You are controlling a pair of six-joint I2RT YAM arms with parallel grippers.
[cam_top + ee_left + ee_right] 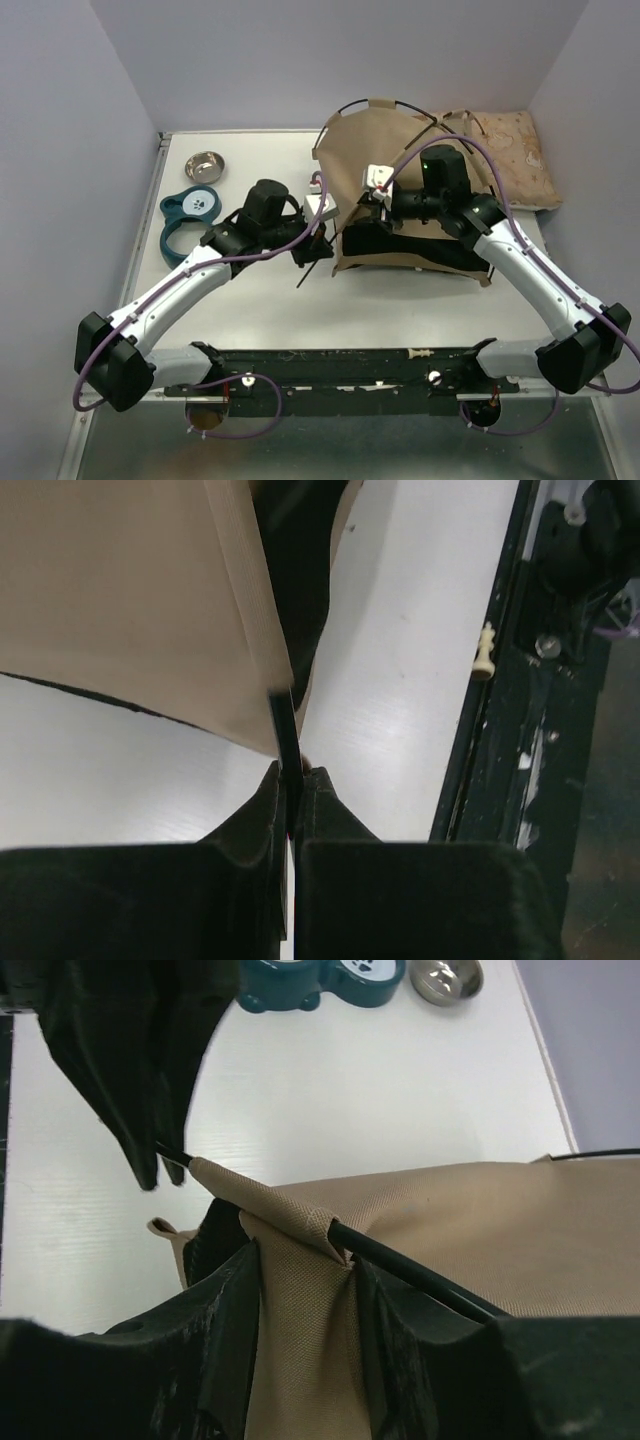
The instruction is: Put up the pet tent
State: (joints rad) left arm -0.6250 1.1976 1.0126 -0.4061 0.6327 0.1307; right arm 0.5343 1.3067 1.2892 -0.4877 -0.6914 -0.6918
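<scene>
Bright, even overhead light — soft shadows, wrist-cam foregrounds blurry.

White table (250, 300) bears tent (400, 150); steel bowl (204, 165); teal feeder (187, 222); cushion (515, 155).
</scene>
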